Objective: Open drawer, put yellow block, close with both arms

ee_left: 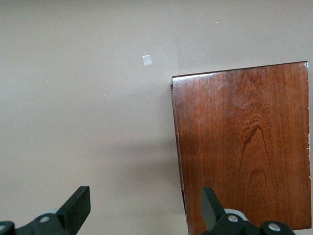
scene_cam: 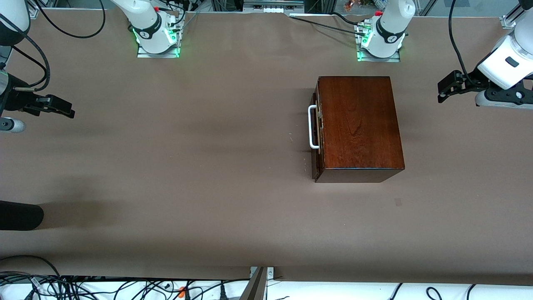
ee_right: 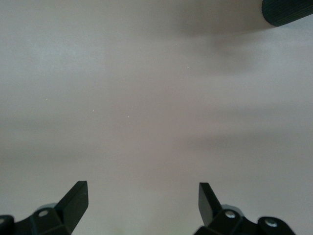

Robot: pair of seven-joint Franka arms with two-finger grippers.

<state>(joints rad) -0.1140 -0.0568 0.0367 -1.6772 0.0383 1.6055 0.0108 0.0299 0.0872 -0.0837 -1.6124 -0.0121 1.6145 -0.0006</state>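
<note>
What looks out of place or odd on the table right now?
No yellow block shows in any view. The drawer of the wooden box is shut, its white handle facing the right arm's end. Both the left gripper and the right gripper hang open and empty at the table's ends.

Shut drawer (scene_cam: 317, 129) in box (scene_cam: 358, 125) on table (scene_cam: 187, 166), toward left arm's end.

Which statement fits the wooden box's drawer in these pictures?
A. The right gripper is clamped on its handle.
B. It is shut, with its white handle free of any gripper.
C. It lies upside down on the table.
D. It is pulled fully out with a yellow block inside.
B: the drawer sits pushed into the wooden box, and its white handle has no gripper on it.
</note>
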